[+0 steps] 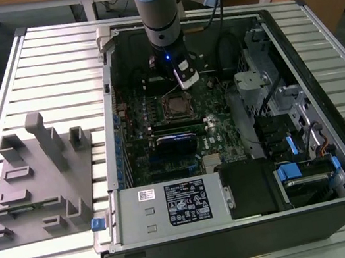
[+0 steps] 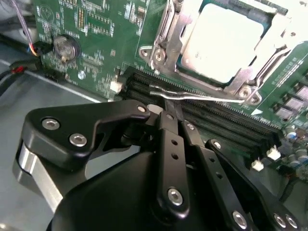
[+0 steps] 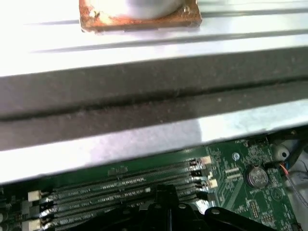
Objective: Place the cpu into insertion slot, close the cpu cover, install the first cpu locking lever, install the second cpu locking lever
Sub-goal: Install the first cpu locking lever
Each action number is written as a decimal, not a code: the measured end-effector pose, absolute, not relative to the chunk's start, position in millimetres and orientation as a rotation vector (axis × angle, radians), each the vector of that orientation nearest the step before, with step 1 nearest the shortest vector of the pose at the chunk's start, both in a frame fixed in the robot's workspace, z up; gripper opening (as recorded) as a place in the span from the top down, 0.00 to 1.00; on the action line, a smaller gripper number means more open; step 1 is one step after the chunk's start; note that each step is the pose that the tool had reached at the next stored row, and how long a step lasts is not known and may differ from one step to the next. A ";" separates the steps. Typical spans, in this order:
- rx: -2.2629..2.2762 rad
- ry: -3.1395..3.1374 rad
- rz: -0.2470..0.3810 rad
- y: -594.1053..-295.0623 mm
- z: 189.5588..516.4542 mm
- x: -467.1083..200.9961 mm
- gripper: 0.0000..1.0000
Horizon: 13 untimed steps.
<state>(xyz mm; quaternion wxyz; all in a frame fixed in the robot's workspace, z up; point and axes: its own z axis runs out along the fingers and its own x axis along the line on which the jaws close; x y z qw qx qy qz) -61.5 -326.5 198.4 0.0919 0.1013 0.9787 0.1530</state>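
In the second wrist view the cpu (image 2: 224,41) lies flat in the insertion slot, dull silver top up, hiding the contact field. The cpu cover (image 2: 179,36) is down over it, its frame around the chip. A thin metal locking lever (image 2: 202,96) runs along the socket's edge beside the memory slots, ending in a bent handle. My gripper (image 2: 168,107) is shut, with its black fingertips against that lever near the handle. In the exterior view my gripper (image 1: 185,81) hangs inside the open computer case, just behind the socket (image 1: 177,106).
Long black memory slots (image 2: 211,113) lie right under the fingers. A coin battery (image 2: 65,45) sits on the green board. The case holds a power supply (image 1: 173,206) and drive cage (image 1: 290,115). A grey fixture block (image 1: 38,179) stands on the slatted table at the exterior view's left.
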 end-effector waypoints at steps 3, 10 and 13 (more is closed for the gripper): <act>0.304 2.903 0.490 -326.5 198.6 -63.6 0.90; 0.305 2.903 0.493 -326.6 200.2 -64.3 0.90; 0.305 2.903 0.494 -326.5 206.5 -64.2 0.90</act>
